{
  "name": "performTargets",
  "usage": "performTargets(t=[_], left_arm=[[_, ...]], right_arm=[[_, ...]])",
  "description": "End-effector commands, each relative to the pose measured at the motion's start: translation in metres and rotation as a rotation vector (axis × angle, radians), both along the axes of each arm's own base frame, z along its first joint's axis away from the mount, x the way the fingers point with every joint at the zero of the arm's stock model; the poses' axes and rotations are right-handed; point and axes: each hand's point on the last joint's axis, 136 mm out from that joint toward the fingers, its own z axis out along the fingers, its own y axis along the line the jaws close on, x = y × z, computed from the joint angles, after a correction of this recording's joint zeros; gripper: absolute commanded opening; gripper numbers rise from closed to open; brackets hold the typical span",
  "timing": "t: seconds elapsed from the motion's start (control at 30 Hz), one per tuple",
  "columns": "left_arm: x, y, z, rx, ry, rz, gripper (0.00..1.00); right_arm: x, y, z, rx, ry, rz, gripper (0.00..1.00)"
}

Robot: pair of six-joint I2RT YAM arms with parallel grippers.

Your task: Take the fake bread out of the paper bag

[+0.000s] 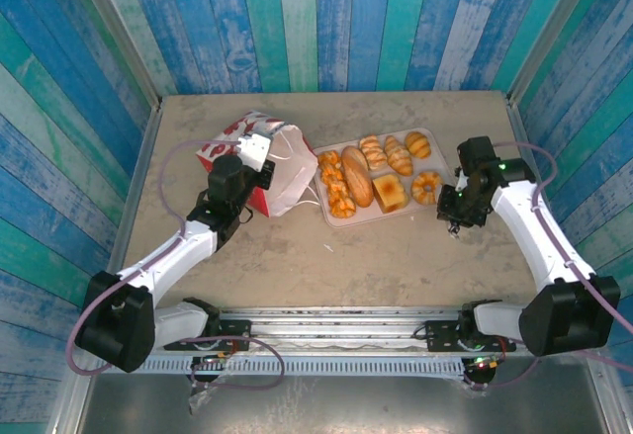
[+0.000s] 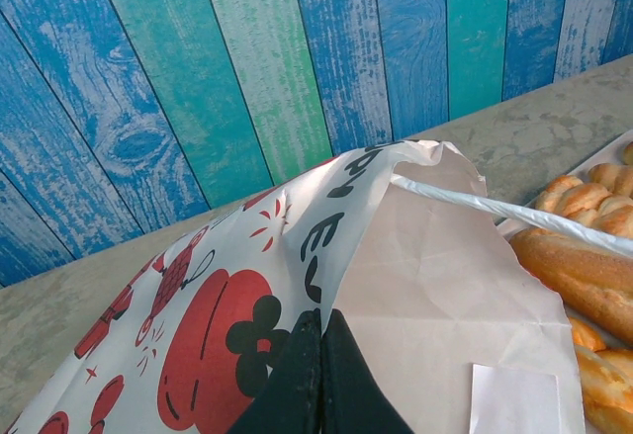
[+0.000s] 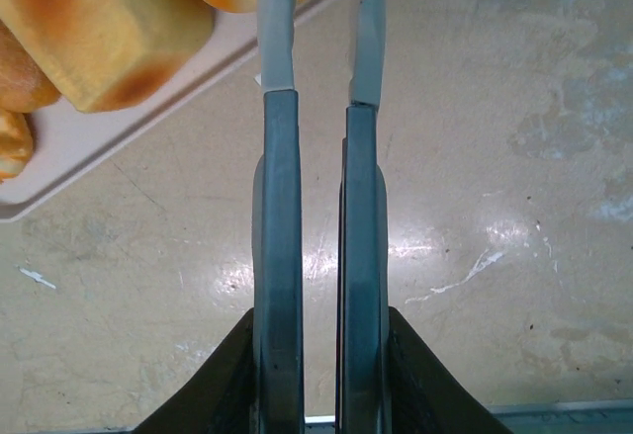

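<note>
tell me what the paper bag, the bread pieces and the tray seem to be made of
Paper bag: thin matte paper, printed outside, plain inside; it shows sharp creases.
Bread pieces: probably foam or plastic, smooth, slightly glossy, with painted-looking browning; which one is unclear.
Tray: likely pale plastic, smooth, with a rounded raised rim.

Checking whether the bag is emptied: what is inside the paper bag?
Inside the paper bag, bare pale lining and a white cord handle show. Its deeper end is covered by the printed side, so what lies there cannot be told.
</note>
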Motion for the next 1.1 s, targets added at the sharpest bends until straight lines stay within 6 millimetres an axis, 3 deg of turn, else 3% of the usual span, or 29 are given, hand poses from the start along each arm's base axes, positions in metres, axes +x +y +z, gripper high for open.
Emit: performTargets(t=[0.0, 0.63, 1.07], left_arm=[[-0.001, -0.002, 0.023, -0.04, -0.052, -0.01, 0.02], [-0.002, -0.002, 0.024, -0.041, -0.05, -0.009, 0.02], [-0.003, -0.003, 0.027, -0.05, -0.056, -0.02, 0.02]], right_arm=[[0.013, 0.003, 0.011, 0.015, -0.043, 0.018, 0.06], [0.012, 0.009, -0.009, 0.039, 0.045, 0.06, 0.1], [0.012, 0.006, 0.002, 0.028, 0.007, 0.04, 0.46]])
